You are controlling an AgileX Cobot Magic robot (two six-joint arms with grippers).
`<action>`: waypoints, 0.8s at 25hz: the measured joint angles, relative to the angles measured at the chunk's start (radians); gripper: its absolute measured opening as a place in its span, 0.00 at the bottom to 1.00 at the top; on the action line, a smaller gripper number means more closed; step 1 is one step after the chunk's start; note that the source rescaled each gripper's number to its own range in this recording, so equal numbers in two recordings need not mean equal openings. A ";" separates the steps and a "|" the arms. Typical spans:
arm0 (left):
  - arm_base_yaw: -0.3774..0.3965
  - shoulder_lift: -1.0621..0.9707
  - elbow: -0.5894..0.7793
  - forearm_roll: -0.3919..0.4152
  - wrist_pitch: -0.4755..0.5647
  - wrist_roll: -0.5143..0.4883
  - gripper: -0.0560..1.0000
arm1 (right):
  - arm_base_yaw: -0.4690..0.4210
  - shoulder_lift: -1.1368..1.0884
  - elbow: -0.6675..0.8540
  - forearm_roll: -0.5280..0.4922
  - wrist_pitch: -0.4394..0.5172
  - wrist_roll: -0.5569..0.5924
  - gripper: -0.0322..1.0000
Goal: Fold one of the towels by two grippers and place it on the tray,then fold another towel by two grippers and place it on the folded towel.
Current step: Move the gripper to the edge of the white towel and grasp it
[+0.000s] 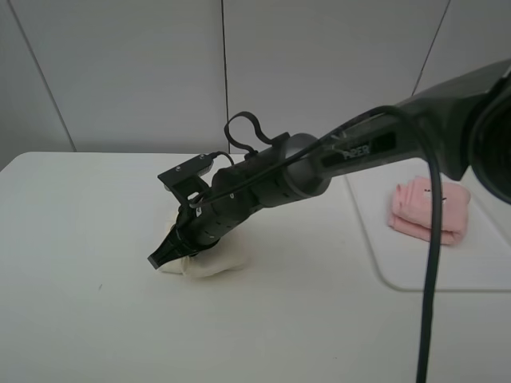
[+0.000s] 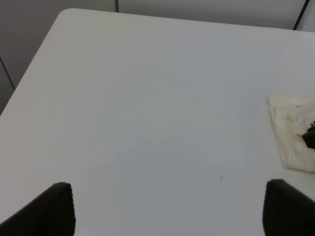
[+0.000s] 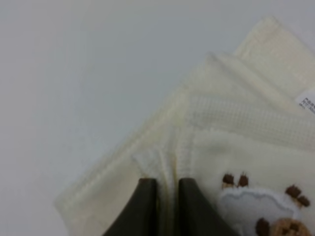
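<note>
The cream-white towel [image 1: 214, 263] lies folded on the table left of centre, with a bear mark [image 3: 266, 209] showing close up. My right gripper [image 1: 160, 257] reaches across onto it from the right. In the right wrist view this right gripper [image 3: 166, 189] is shut, pinching a ridge of the cream towel [image 3: 236, 123]. The pink towel [image 1: 427, 209] rests as a folded bundle on the white tray [image 1: 447, 275] at the right. My left gripper [image 2: 170, 199] stands wide open over bare table, its fingers [image 2: 56, 209] holding nothing, with the cream towel [image 2: 290, 132] off to one side. It is out of the exterior high view.
The right arm's thick body and a black cable [image 1: 431, 263] cross the middle of the exterior high view. Bare white table [image 1: 80, 239] spreads left of the cream towel. A panelled wall stands behind the table.
</note>
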 joint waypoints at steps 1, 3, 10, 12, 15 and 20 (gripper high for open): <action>0.000 0.000 0.000 0.000 0.000 0.000 0.94 | 0.000 0.001 0.000 0.001 0.001 0.000 0.03; 0.000 0.000 0.000 0.000 0.000 0.000 0.94 | 0.000 0.007 -0.002 0.007 0.000 0.000 0.03; 0.000 0.000 0.000 0.000 0.000 0.000 0.94 | 0.000 0.018 -0.003 0.021 -0.005 -0.023 0.03; 0.000 0.000 0.000 0.000 0.000 0.000 0.94 | 0.000 0.018 -0.003 0.021 -0.005 -0.024 0.03; 0.000 0.000 0.000 0.000 0.000 0.000 0.94 | 0.000 0.016 -0.003 0.021 -0.004 -0.025 0.03; 0.000 0.000 0.000 0.000 0.000 0.000 0.94 | 0.000 -0.005 -0.003 0.021 0.008 -0.026 0.04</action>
